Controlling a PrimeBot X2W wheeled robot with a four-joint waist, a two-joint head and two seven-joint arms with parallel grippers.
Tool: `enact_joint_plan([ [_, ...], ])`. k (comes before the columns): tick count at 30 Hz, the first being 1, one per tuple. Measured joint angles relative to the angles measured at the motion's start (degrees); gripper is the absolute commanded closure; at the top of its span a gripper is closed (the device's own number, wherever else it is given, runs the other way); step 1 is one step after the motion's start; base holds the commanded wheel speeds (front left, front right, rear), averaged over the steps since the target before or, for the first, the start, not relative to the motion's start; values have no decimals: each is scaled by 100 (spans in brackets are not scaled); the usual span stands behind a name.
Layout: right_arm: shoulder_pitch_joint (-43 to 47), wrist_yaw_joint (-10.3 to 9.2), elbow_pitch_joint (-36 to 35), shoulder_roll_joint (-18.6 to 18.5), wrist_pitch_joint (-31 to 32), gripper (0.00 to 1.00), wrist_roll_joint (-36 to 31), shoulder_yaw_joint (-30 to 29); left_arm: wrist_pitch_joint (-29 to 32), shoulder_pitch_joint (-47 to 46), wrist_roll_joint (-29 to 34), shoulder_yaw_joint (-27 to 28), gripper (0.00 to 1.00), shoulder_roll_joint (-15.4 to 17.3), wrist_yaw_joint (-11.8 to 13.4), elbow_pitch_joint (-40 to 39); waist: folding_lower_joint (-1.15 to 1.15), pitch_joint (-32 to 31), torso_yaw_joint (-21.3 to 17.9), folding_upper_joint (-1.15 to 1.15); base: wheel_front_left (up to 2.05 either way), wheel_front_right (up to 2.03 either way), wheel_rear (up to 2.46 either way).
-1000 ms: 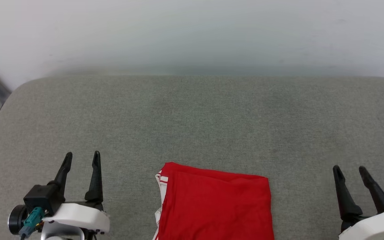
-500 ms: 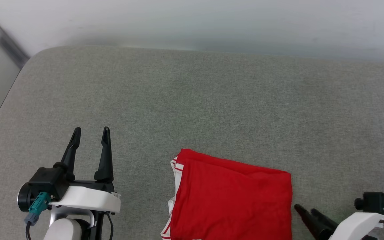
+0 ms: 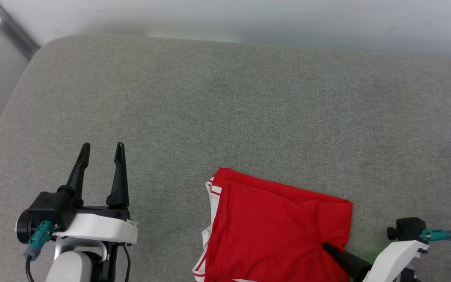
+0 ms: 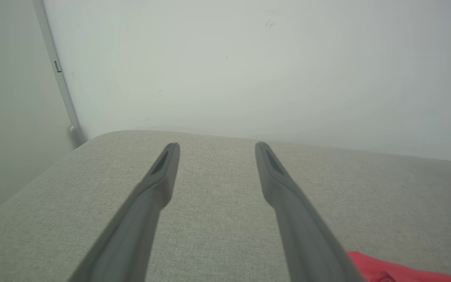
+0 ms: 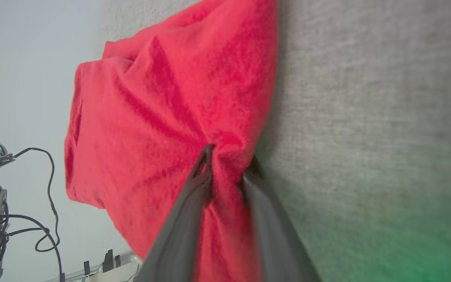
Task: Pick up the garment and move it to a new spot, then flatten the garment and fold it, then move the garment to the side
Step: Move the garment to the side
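- Right gripper at the lower right of the head view, pinched closed on the garment close to its right edge.
- In the right wrist view, red cloth gathered between the two dark fingers, with creases fanning out from the pinch.
- Garment folded into a rough rectangle, lying on the cushion at the near middle, with its lower end cut off by the head view's bottom edge.
- Red-and-white striped trim along the garment's left side.
- Left gripper spread wide and holding nothing, well apart from the garment on its left, fingers pointing toward the wall.
- From the left wrist view, the same spread fingers above the cushion, and a red corner of the garment at the lower right.
- Teal plug on the left wrist and another on the right wrist, each with a dark lead.
- Loose black cables at the left edge of the right wrist view, beyond the garment.
- Green glow on the cushion just beside the right gripper.
- Cushion grey, woven, flat, with a rounded far-left corner.
- Pale, plain wall right behind the cushion.
- Metal strip slanting down the upper left corner, beside a duller grey panel.
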Motion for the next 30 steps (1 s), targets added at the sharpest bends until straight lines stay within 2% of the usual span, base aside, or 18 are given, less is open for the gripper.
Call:
enact_joint_plan([
  [4,-75,-10,-24,-91,-46,100,-18,213,0,0,71,112,0,-27,-53,53,0,-65,-80,0,0,0,0],
  [8,-163,-10,-169,-264,-257,100,-404,437,0,16,180,144,0,-32,-109,70,0,-186,-210,0,0,0,0],
  [14,-405,-12,-209,-534,-468,100,-1794,396,-1,132,304,163,0,-21,-152,-15,0,-323,-597,0,0,0,0],
  [20,-636,-13,-313,-638,-385,100,-2481,243,-1,130,355,140,0,44,-199,-192,0,-290,-1219,0,0,0,0],
  [25,-964,-13,-279,-748,-392,100,-2606,254,11,40,399,68,0,118,-230,-331,0,-154,-1859,0,0,0,0],
  [30,-1459,-14,58,-814,-644,100,-2618,207,170,-117,460,-47,0,237,-257,-615,0,92,-2503,0,0,0,0],
])
